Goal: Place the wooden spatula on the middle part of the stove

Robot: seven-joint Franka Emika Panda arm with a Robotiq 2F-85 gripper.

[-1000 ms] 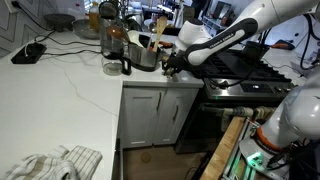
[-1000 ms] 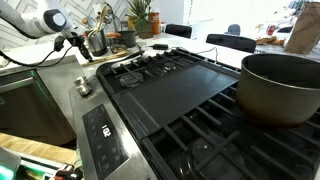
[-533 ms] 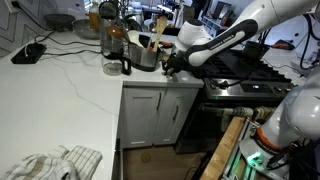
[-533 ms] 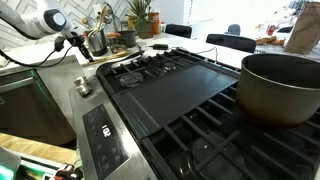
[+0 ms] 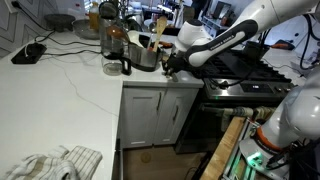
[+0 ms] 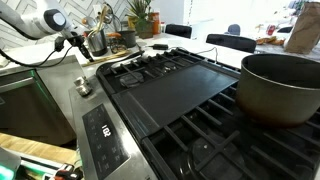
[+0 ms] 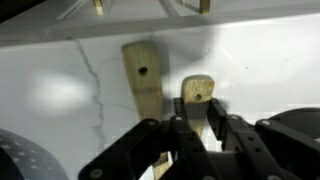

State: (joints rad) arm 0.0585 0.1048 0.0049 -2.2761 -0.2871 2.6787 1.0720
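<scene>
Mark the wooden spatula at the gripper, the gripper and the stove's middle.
wooden spatula (image 7: 197,90), wrist view, handle end near its hole.
gripper (image 7: 198,118), wrist view, midway between the fingertips.
stove (image 6: 178,95), an exterior view, flat middle plate.

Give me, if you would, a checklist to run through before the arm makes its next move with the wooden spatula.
1. One wooden handle sits between the fingers of the gripper: ok.
2. Fingers pressed firmly on that handle: ok; the gripper has closed and the handle stops it.
3. Second wooden handle free of the gripper: cannot tell; it lies close beside it on the white counter.
4. Middle of the stove bare for the drop: ok; the flat black centre plate has nothing on it.
5. Large pot off the centre: ok; it stands on the grates to one side.
</scene>
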